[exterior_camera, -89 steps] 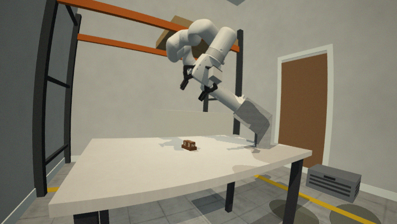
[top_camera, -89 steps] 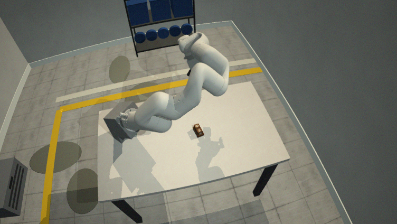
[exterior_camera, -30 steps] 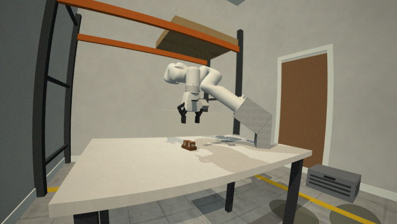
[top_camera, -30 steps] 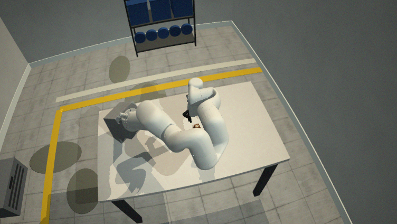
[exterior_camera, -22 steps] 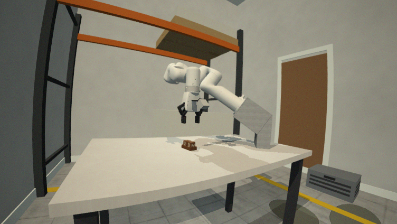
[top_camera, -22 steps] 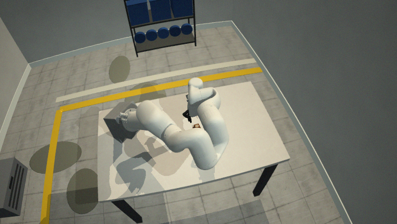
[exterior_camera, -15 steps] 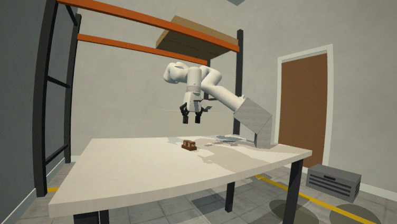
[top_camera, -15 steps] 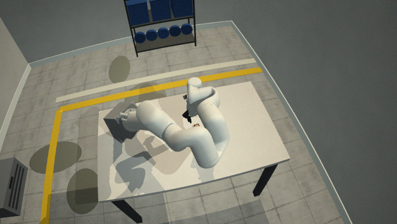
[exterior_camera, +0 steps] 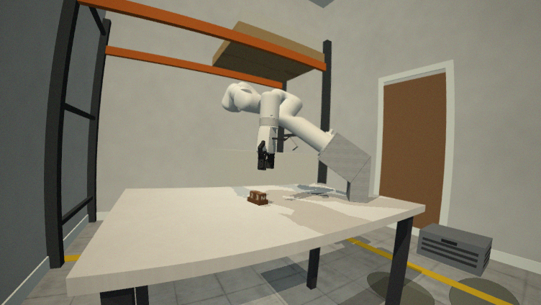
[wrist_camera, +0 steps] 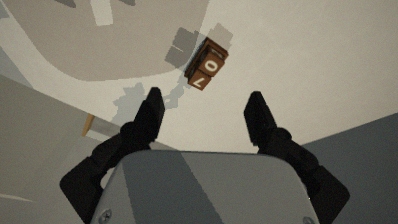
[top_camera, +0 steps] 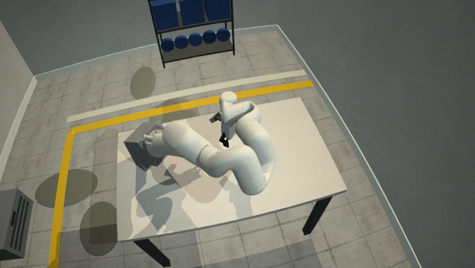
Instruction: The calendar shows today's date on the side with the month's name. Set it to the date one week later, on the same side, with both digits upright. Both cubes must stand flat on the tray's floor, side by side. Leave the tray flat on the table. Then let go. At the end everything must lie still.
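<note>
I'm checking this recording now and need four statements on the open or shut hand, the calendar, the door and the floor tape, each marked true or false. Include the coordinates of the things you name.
1. The black two-fingered hand point(top_camera: 220, 129) point(exterior_camera: 265, 168) point(wrist_camera: 205, 100) is open. True.
2. The small brown calendar point(exterior_camera: 257, 198) point(wrist_camera: 206, 64) hangs between the fingers. False: it sits on the white table point(top_camera: 299, 150) point(exterior_camera: 181, 234) point(wrist_camera: 310, 65), below the hand.
3. The brown door point(exterior_camera: 414, 151) stands wide open. False: it is closed in its pale frame.
4. Yellow tape point(top_camera: 61, 186) point(exterior_camera: 363, 245) runs along the floor. True.
</note>
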Robot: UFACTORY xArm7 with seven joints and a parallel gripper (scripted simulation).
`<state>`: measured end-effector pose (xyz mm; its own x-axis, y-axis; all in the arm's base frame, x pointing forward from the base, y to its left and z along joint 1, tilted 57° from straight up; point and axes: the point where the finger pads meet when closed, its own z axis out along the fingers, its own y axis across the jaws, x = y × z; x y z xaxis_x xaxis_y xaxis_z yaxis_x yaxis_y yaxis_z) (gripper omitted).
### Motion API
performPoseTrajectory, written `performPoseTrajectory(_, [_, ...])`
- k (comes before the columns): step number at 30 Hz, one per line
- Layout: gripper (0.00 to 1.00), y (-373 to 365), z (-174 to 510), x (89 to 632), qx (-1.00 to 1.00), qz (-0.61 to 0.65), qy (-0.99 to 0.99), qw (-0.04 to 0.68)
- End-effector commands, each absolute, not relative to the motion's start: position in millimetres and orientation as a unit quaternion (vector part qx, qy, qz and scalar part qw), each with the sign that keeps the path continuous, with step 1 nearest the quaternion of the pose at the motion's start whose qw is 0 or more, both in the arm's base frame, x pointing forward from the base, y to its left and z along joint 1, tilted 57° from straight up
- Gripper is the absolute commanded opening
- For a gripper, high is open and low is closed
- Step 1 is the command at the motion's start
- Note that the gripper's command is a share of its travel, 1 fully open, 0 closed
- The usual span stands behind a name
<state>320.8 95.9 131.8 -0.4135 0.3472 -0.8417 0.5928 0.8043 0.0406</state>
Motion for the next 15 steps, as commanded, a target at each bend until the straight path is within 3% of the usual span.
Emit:
performPoseTrajectory(1, [1.0, 98.8, 125.7, 318.6, 0.223, -0.165, 0.85, 0.448])
performPoseTrajectory(15, [1.0, 102.1, 107.3, 311.0, 0.047, -0.252, 0.877, 0.406])
